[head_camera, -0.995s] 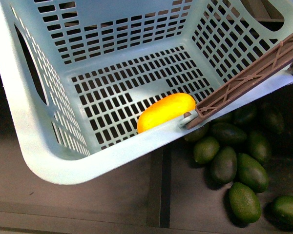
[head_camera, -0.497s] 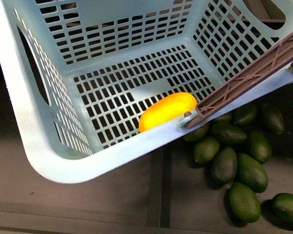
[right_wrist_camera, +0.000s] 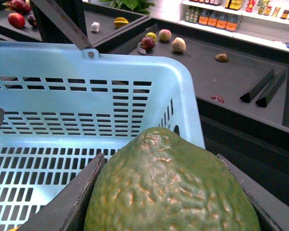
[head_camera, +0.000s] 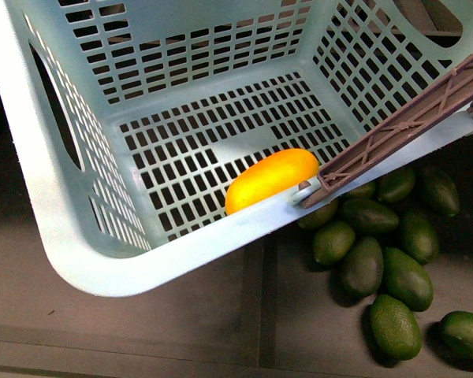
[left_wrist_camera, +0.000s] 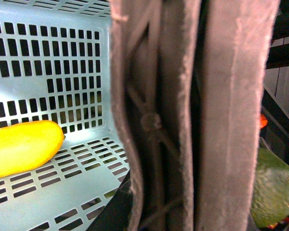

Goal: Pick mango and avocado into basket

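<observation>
**Positioning Avocado Over Basket**

The right gripper (right_wrist_camera: 166,204) held the avocado (right_wrist_camera: 168,178) clamped between its jaws, long axis apparently running along them. The basket (right_wrist_camera: 149,72) floor lay open below and ahead. The mango (head_camera: 272,179) rested there against the near wall. The left gripper (left_wrist_camera: 183,144) gripped the handle (left_wrist_camera: 149,120).

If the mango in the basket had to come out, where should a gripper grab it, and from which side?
Across the narrow middle of the mango, coming down from above. It lies on its side on the floor of the basket, beside the near wall, so side approaches look blocked and the open top seems clear.
</observation>
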